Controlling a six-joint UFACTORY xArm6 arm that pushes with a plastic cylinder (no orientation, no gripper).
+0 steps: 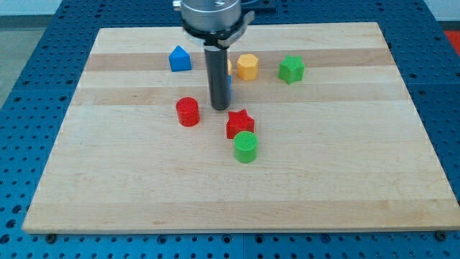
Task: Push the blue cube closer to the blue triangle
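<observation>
My tip stood mid-frame against the mostly hidden blue cube, between red cylinder and red star; blue triangle upper left. No claw was present.

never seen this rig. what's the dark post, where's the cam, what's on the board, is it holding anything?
The dark post is the rod on the end of a robot arm. It has no gripper, so nothing is held; it only pushes blocks with my tip.

There is one camera, looking down at the wooden board at a slant.

On the board: the blue triangle at the view's top left, a yellow block, a green star, a red cylinder, a red star and a green cylinder.

The blue cube is mostly hidden behind the rod; only a sliver shows at its right edge. Contact cannot be told.
</observation>
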